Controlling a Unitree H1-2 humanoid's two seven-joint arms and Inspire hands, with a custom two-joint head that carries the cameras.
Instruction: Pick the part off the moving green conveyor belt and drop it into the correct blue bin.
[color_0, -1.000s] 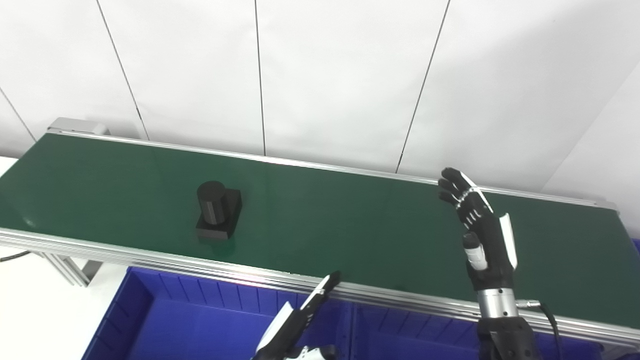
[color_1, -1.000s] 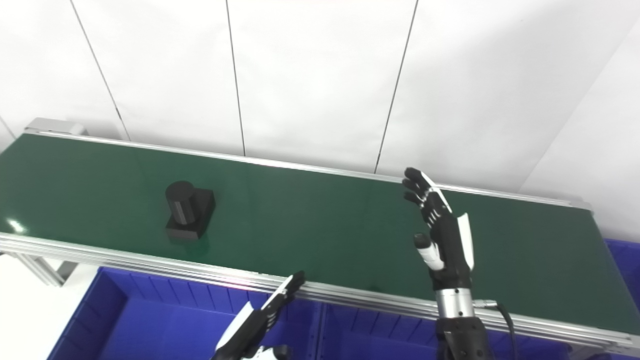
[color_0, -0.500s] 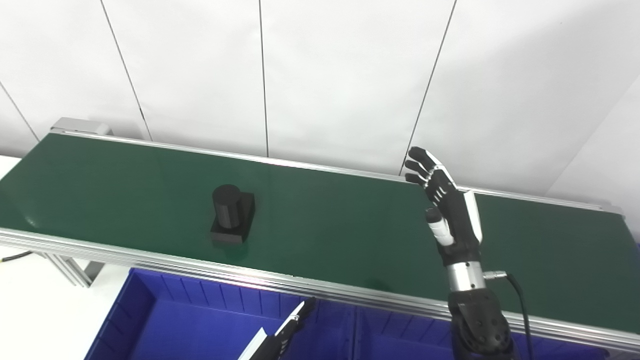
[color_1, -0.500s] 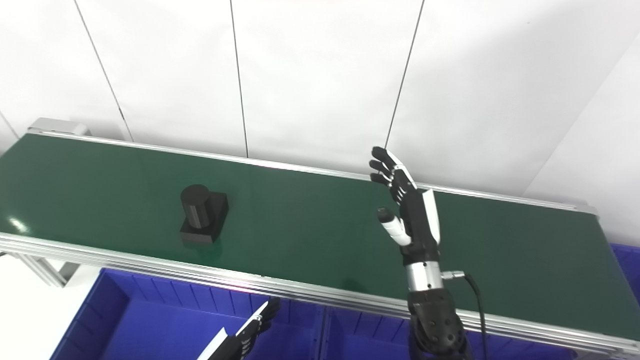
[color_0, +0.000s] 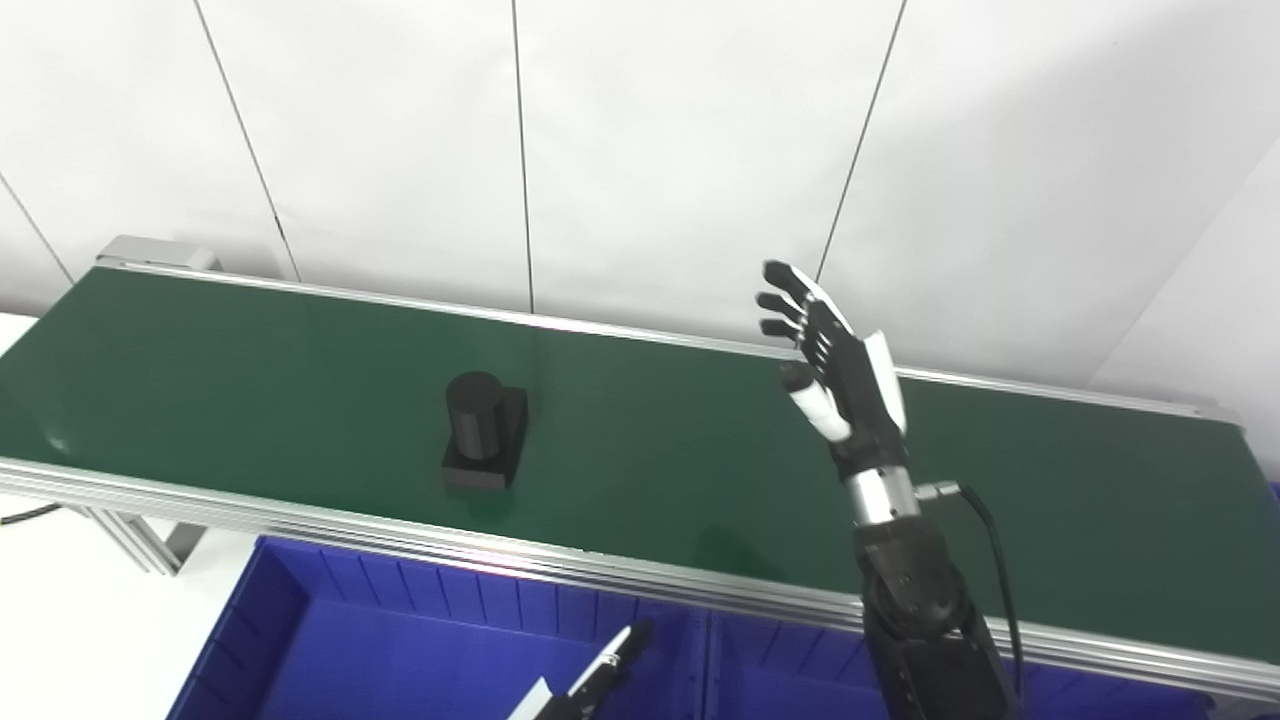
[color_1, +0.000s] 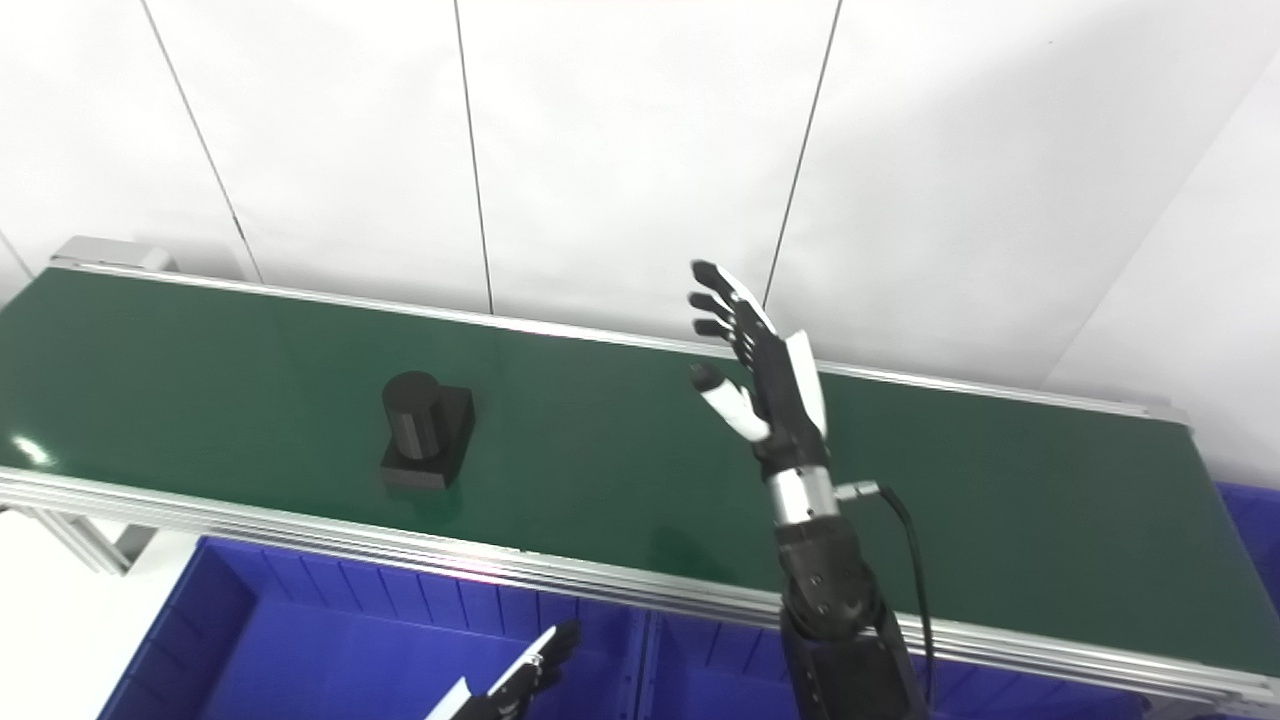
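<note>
**Black-and-white robot hand poised over the belt**

Black fingers spread and empty, the right robot hand (color_0: 838, 372) stands upright above the green conveyor belt (color_0: 250, 370), palm turned toward the oncoming part, probably so it can close around it on arrival. Well apart from that hand, along the belt, sits the matte black part (color_0: 484, 432): an upright cylinder on a square base. Below the belt's near rail, only the left robot hand's (color_0: 590, 685) straightened fingertips show above the blue plastic bin (color_0: 300, 620).
</note>
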